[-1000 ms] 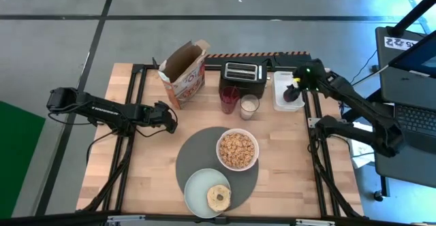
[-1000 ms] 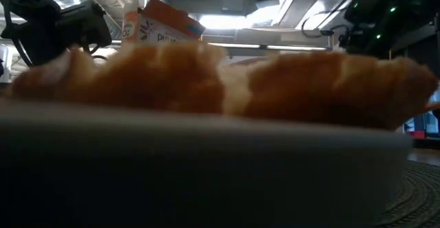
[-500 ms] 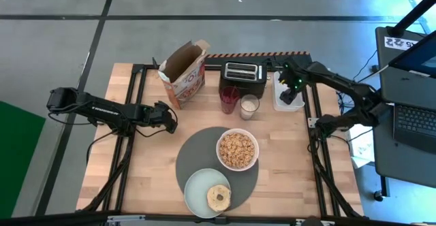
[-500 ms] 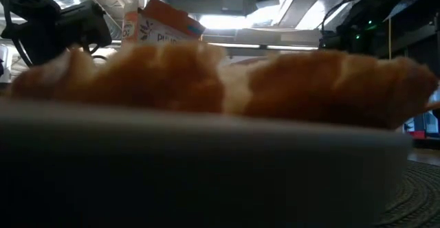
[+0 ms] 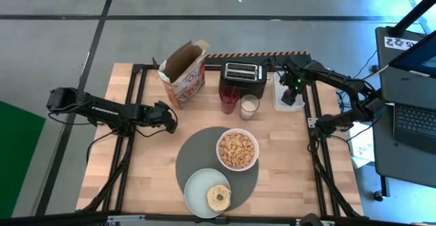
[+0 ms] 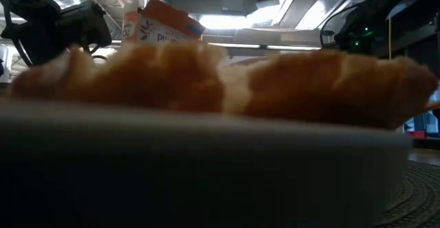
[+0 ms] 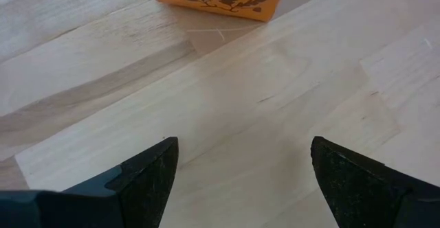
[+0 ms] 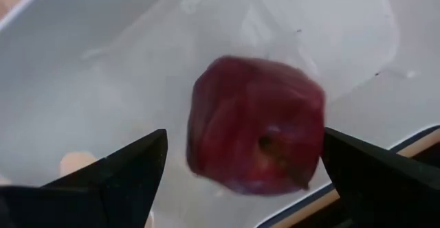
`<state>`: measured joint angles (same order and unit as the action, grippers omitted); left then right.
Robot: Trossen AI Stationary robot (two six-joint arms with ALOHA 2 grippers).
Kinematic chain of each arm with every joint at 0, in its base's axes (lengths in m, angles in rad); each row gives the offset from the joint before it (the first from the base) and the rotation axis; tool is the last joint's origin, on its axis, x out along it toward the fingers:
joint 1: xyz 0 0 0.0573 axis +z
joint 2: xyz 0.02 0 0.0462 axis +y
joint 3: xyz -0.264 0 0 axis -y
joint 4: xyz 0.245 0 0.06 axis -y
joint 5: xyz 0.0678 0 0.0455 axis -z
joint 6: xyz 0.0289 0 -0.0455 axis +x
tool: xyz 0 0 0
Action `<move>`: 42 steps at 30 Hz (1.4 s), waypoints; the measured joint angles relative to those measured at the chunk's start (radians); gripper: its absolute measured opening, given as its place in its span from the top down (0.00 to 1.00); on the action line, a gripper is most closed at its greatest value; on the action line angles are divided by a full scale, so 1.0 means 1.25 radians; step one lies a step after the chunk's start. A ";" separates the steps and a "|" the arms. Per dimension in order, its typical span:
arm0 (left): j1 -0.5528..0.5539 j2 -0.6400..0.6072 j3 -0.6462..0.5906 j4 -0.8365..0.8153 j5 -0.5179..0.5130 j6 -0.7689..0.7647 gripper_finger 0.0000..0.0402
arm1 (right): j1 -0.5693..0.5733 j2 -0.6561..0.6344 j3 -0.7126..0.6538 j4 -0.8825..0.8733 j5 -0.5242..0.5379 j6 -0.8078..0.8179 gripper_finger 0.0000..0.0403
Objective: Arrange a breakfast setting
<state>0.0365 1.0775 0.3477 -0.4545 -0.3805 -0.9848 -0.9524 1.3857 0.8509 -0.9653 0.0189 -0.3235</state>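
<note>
Grey floor (image 5: 272, 1) (black lines) surrounds wooden table (image 5: 150, 165).

The high view is evenly and softly lit from above, with only faint shadows under the arms on the surface (image 5: 150, 178). The low view is dim and backlit: bright ceiling lights glare behind, while the plate (image 6: 206, 166) close to the lens is a dark, out-of-focus mass and the bagel (image 6: 220, 84) on it is badly blurred. The left wrist view is bright and clear. In the right wrist view the apple (image 8: 256, 125) is smeared and the tray (image 8: 103, 70) looks washed out.
</note>
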 joint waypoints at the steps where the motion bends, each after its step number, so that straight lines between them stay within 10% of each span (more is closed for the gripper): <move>1: 0.000 0.000 0.000 0.000 0.000 0.000 0.20 | 0.000 0.000 0.000 -0.005 0.000 -0.003 0.07; 13: 0.000 0.000 0.000 0.000 0.000 0.000 0.20 | 0.002 0.000 0.000 0.006 -0.001 -0.021 0.45; 26: 0.000 0.000 0.000 0.000 0.000 0.000 0.20 | 0.024 -0.072 0.233 -0.179 -0.038 -0.059 0.45; 32: 0.000 0.000 0.000 0.000 0.000 0.000 0.20 | 0.206 -0.115 0.430 -0.173 -0.150 0.013 0.45; 42: 0.000 0.000 0.000 0.000 0.000 0.000 0.20 | 0.714 0.026 0.651 0.054 -0.072 0.168 0.45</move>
<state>0.0367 1.0779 0.3476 -0.4547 -0.3805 -0.9848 -0.0601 1.4177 1.6645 -0.8976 -0.0710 -0.1140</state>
